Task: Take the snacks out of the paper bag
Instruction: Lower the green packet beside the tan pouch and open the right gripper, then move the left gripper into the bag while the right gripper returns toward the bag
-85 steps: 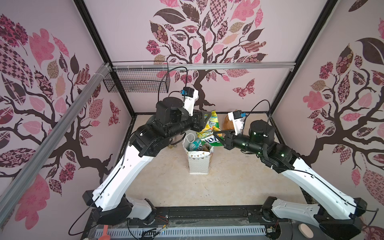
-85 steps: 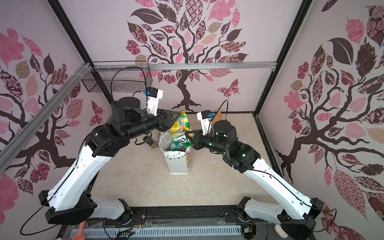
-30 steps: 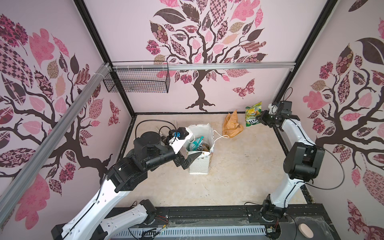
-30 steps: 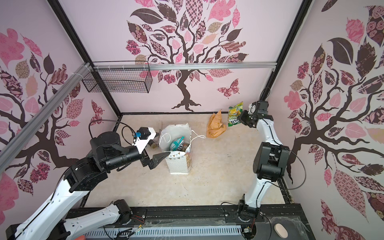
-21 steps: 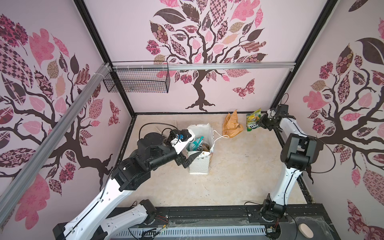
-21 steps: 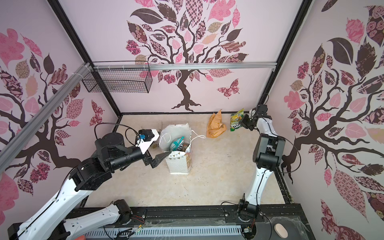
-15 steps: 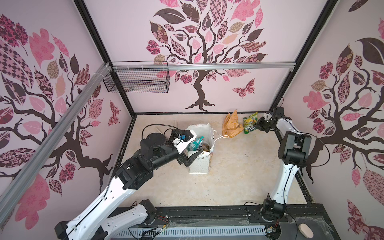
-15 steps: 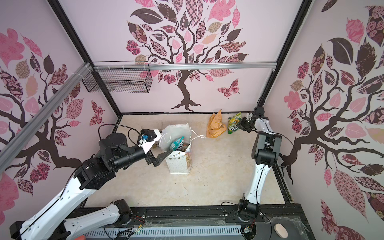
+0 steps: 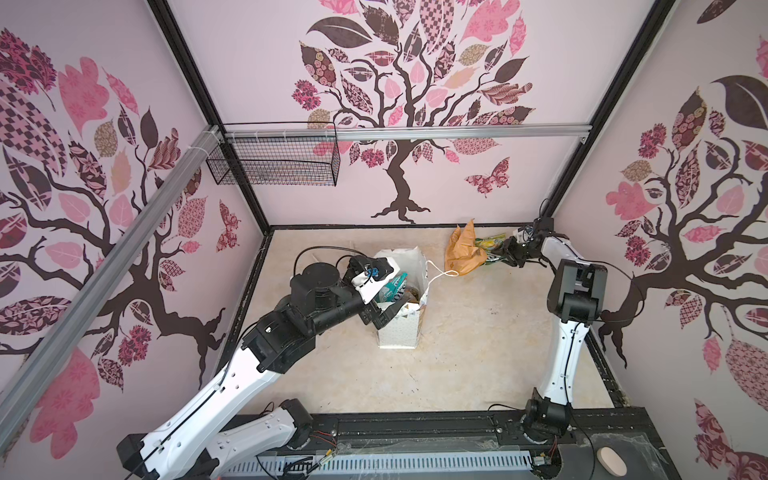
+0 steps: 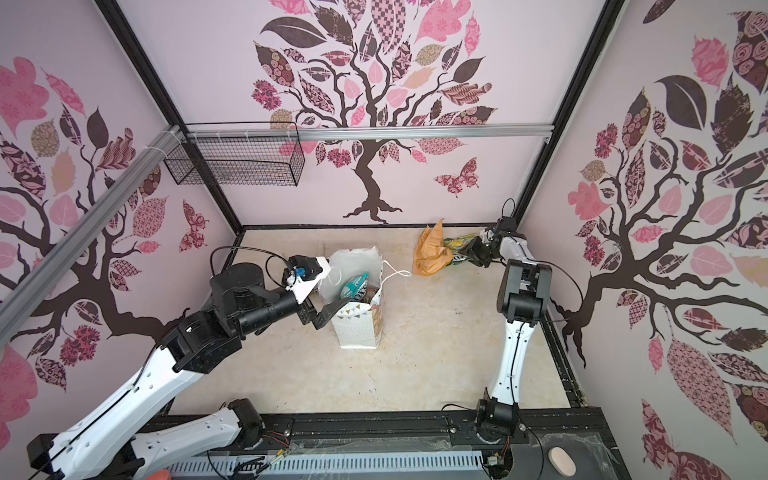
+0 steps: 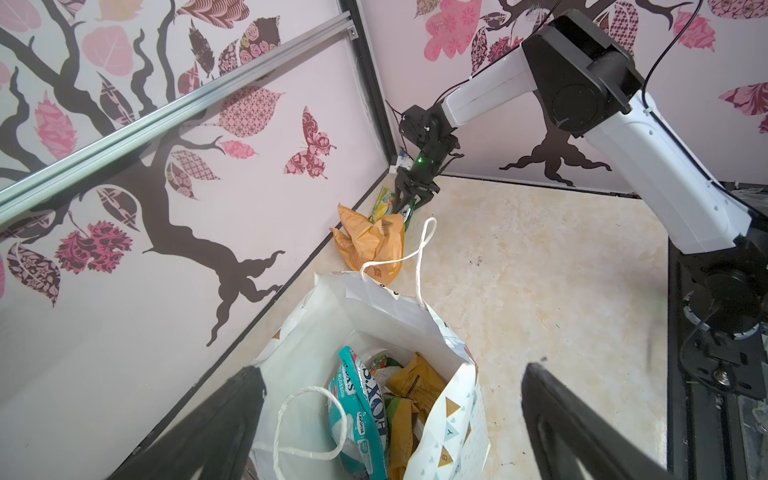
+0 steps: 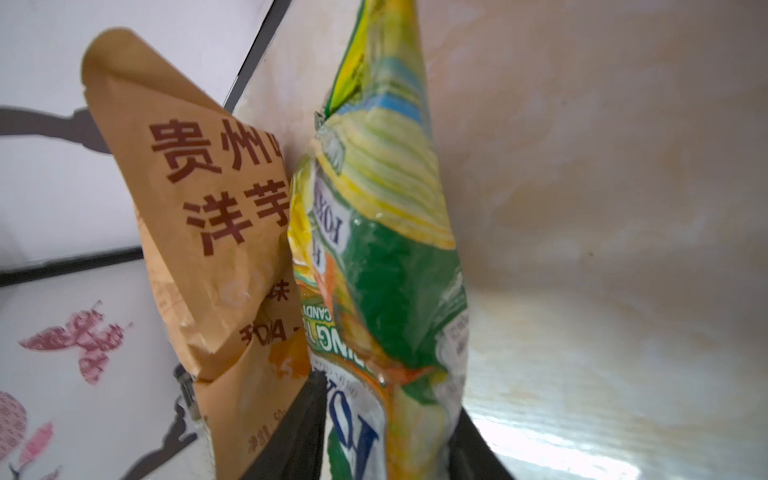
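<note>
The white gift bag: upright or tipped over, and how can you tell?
Upright: the white gift bag stands on its base, mouth facing up, a teal packet inside.

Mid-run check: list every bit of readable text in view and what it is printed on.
"贵州" and "洋芋": tan paper piece; its smaller print is blurred.
"CANDY" and "FOX", upside down in the right wrist view: green-and-yellow packet; its other lettering is cut off.
"BLOSSOM": teal packet inside the paper bag; its big letters are unclear.
"B" and "Y": bunting flags on the bag.
Mustard-yellow packet: print too small to read.
</note>
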Tool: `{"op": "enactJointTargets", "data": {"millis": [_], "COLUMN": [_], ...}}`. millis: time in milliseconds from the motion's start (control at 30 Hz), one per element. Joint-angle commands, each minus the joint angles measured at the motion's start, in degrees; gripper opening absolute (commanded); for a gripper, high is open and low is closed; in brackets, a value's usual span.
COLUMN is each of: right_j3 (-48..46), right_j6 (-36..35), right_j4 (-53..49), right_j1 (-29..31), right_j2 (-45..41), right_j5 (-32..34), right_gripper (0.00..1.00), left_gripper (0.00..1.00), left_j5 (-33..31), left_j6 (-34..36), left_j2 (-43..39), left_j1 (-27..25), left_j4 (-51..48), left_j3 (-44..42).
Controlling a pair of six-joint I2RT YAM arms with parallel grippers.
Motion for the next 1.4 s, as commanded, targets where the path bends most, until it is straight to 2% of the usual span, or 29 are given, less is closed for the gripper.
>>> {"op": "enactJointTargets", "data": {"millis": [0, 133, 200, 267, 400, 633, 833, 900, 1033, 1367], "right_j3": [1.5, 0.8, 0.3, -0.4, -2.7, -7.4, -11.6, -12.8, -15.1, -16.5], "right_j6": [-0.2, 0.0, 0.5, 0.6, 1.6, 3.9, 6.0, 6.1, 7.5, 10.4], "right_j4": [-2.8, -4.4, -5.2, -5.5, -4.4, -2.1, 0.6, 1.0, 1.2, 0.1], "right_j1": [0.0, 0.0, 0.1, 0.1, 0.1, 1.7, 5.7, 7.5, 10.9, 18.6], "right_j2": [-0.3, -3.7, -5.8, -8.5, -15.1, -28.1, -39.7, -43.2, -49.8, -62.0], "right_j5": [4.5, 11.7, 15.6, 17.3, 16.8, 11.7, 8.0, 6.6, 4.3, -2.1], "right_gripper": [0.53, 0.71, 0.87, 0.91, 0.92, 0.92, 0.93, 0.94, 0.94, 0.99], "left_gripper": [0.98, 0.98, 0.98, 0.98, 0.99, 0.99, 0.98, 0.99, 0.99, 0.99], "left_j5": [0.3, 0.8, 0.0, -1.1, -2.7, -3.1, -5.2, -7.7, -12.2, -15.9], "left_j6": [-0.5, -1.4, -2.2, -3.8, -7.2, -15.3, -22.4, -24.7, -28.1, -33.3], "left_j2": [-1.1, -1.1, -0.9, -0.8, -1.1, 0.2, 0.7, 1.5, 4.5, 14.7], "left_j1": [0.5, 0.6, 0.6, 0.6, 0.6, 0.6, 0.6, 0.6, 0.6, 1.1], "left_j4": [2.4, 2.0, 1.1, 0.6, 0.1, -3.2, -2.7, -3.5, -7.2, -15.0], "left_j3": [-2.0, -1.2, -0.2, 0.9, 2.5, 7.3, 8.9, 9.8, 13.3, 23.5]}}
